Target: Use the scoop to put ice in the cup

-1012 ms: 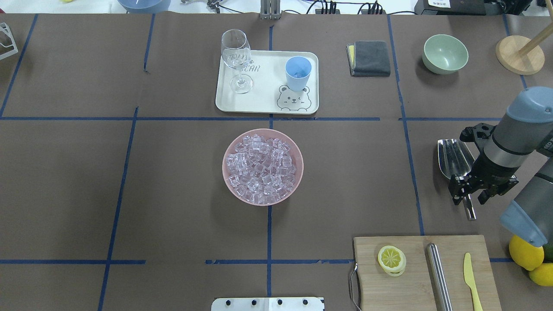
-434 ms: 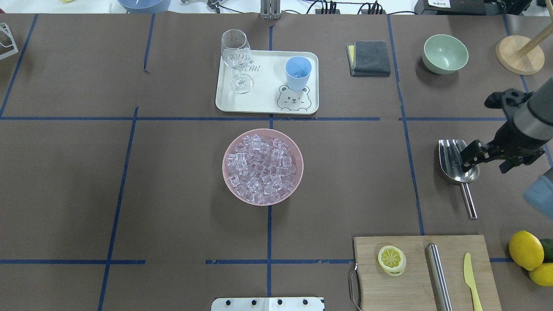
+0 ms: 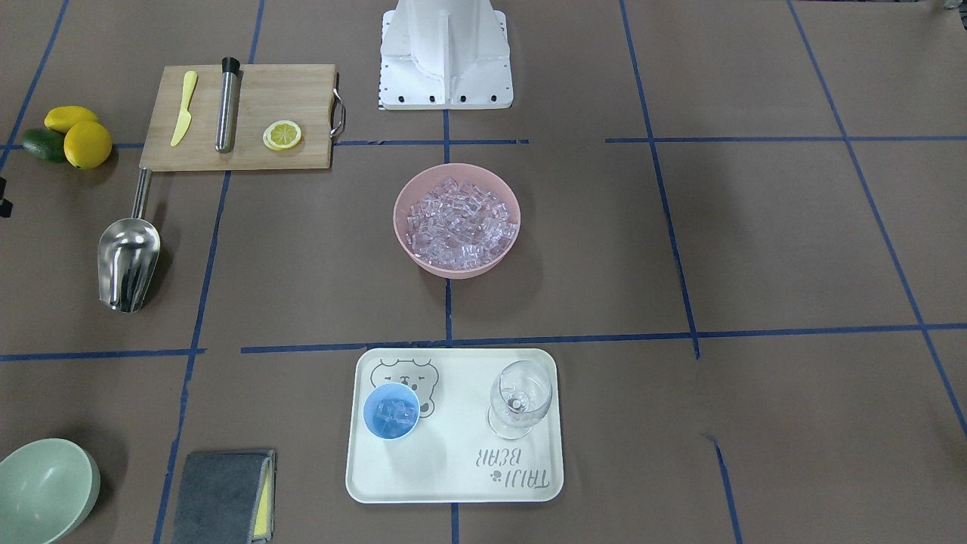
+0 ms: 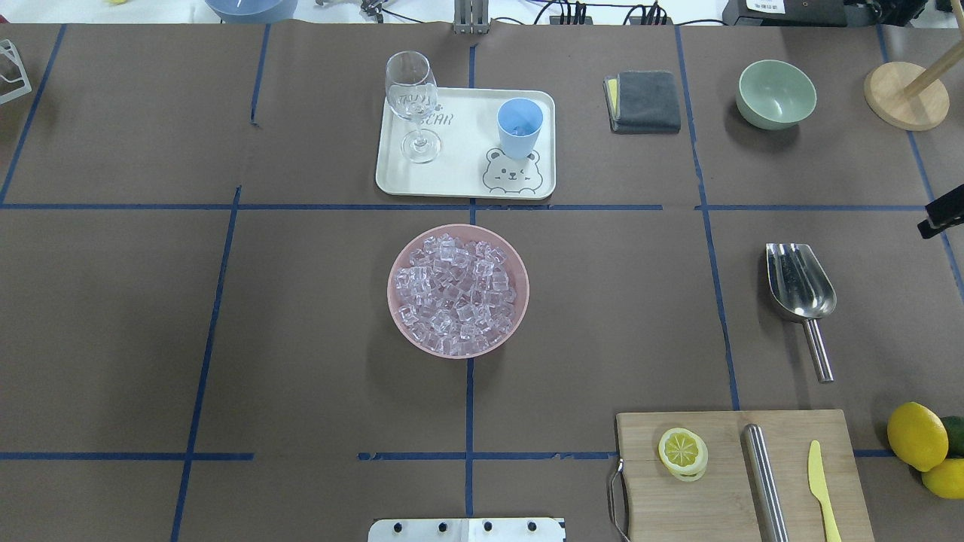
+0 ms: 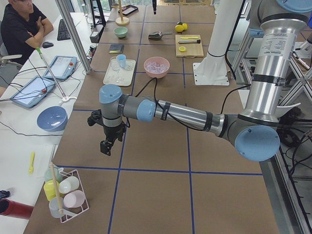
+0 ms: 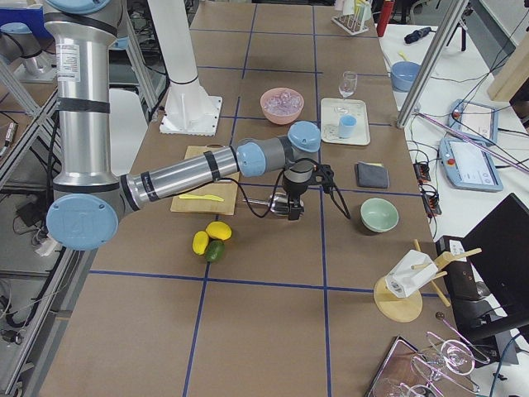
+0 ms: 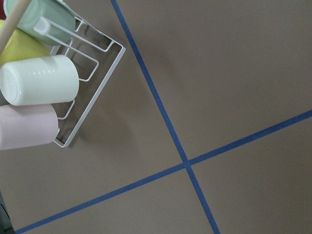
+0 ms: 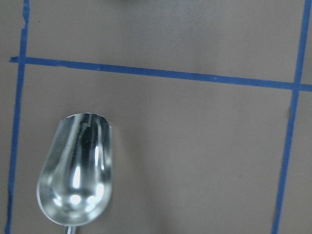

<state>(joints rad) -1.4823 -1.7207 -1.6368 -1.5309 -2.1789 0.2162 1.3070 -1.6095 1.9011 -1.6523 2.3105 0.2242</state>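
"Two grippers: wide or narrow?"
"Wide, both. The left gripper (image 5: 106,146) hangs over bare table, far out at nine o'clock."
"The ice?"
"Ice (image 4: 456,293) heaps the pink bowl (image 4: 392,305) mid-table. A few cubes lie in the cup (image 4: 520,128), on the tray (image 4: 459,179) at the bowl's one o'clock."
"The scoop?"
"The scoop (image 4: 798,284) lies flat at the bowl's three o'clock, handle toward six. The right gripper (image 6: 287,211) hangs near, apart from it."
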